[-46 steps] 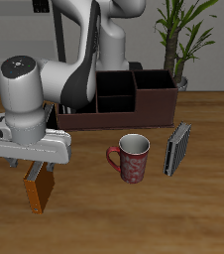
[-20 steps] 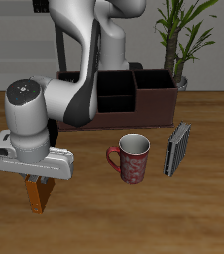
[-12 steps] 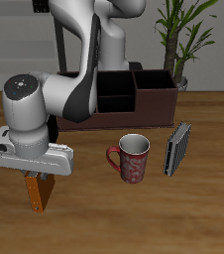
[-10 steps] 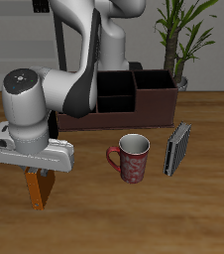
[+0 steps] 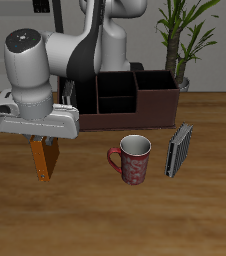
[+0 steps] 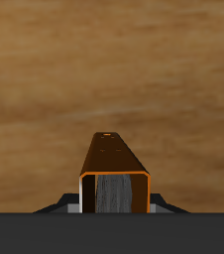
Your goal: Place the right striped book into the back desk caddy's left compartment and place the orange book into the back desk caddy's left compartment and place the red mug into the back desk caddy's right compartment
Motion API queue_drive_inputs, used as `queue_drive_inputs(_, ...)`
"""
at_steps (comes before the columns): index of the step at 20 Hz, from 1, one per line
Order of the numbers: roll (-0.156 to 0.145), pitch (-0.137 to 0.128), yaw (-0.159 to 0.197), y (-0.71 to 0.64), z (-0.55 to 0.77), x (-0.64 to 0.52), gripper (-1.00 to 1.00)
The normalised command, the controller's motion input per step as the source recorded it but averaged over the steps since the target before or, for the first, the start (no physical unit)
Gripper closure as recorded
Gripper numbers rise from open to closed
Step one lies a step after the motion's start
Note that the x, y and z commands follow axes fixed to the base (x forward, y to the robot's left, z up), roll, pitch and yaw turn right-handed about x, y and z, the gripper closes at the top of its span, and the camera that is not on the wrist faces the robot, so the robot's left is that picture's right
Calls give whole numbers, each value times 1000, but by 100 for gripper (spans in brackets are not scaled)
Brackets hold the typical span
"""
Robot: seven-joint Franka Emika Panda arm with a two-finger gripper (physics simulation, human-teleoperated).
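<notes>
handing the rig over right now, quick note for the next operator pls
Gripper: shut on the orange book, held upright and lifted off the table; the wrist view shows the book's edge against bare wood.
Red mug: upright on the table in front of the back desk caddy, handle pointing toward the orange book.
Right striped book: standing beside the mug, near the caddy's end by the plant.
Done: none of these three is visibly in the caddy yet, though the arm hides part of it.
Left: orange book and striped book into the left compartment, mug into the right compartment.
</notes>
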Motion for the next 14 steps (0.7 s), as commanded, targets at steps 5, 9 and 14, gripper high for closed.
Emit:
queue_drive_inputs(5, 18, -30, 8, 76, 424, -515, 100)
queue_drive_inputs(9, 4, -18, -1, 15, 88, -104, 100)
queue_drive_inputs(14, 63, -109, 43, 171, 527, -1066, 100)
